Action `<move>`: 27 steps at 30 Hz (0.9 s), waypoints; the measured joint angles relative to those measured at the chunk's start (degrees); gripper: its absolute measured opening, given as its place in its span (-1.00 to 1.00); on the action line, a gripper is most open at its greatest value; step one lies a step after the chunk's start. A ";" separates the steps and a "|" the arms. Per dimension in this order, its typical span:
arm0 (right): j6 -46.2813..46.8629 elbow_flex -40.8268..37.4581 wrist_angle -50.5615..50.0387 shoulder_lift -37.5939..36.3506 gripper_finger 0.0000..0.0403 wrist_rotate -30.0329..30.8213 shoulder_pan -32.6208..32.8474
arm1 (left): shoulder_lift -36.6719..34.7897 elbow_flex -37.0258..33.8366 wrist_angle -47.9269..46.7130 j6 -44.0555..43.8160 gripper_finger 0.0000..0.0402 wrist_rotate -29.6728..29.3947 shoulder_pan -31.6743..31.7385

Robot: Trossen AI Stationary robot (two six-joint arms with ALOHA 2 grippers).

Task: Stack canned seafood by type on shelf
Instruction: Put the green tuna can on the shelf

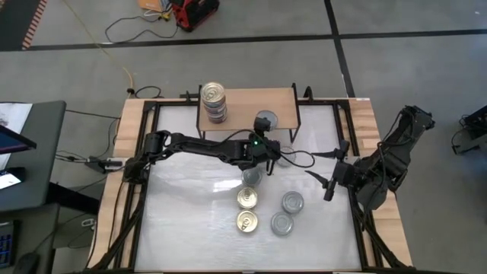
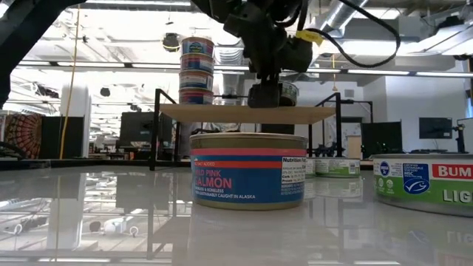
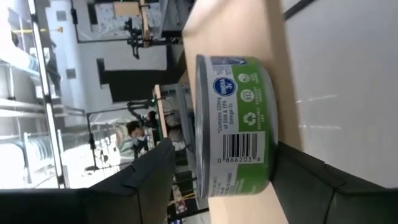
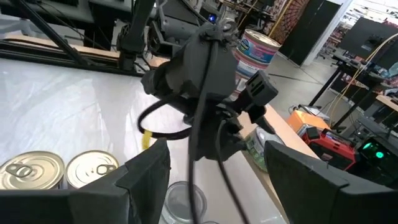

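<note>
The light-wood shelf (image 1: 247,103) stands at the table's far edge. A stack of four tins (image 1: 214,103) rests on its left part and shows in the low view (image 2: 196,70). A green-labelled tin (image 3: 233,124) stands upright on the shelf's right part (image 1: 265,122). My left gripper (image 1: 263,133) is open at this tin. In the left wrist view its fingers (image 3: 152,177) stand on either side of the tin, with a gap at the lid. Several tins lie on the table: two gold-lidded (image 1: 247,198), (image 1: 247,221) and four silver-lidded (image 1: 293,202), (image 1: 282,224), (image 1: 251,176). My right gripper (image 1: 327,185) is open and empty at the table's right.
The left arm (image 1: 205,146) reaches across the table's far half, over the silver tin nearest the shelf. The shelf's black legs (image 2: 157,129) stand on the table. In the low view a pink-salmon tin (image 2: 249,171) is closest to the near edge.
</note>
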 joint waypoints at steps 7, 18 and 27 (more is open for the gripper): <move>0.83 -0.04 0.44 -0.02 0.44 0.00 0.00 | -1.81 0.07 -7.79 -4.10 0.19 5.05 1.54; 0.96 -0.04 0.65 0.02 0.44 0.14 -0.02 | -1.91 3.65 -17.99 -10.36 0.19 7.20 1.79; 0.83 -0.04 1.25 0.40 0.44 0.24 -0.02 | -1.93 6.62 -21.11 -12.51 0.19 10.18 3.03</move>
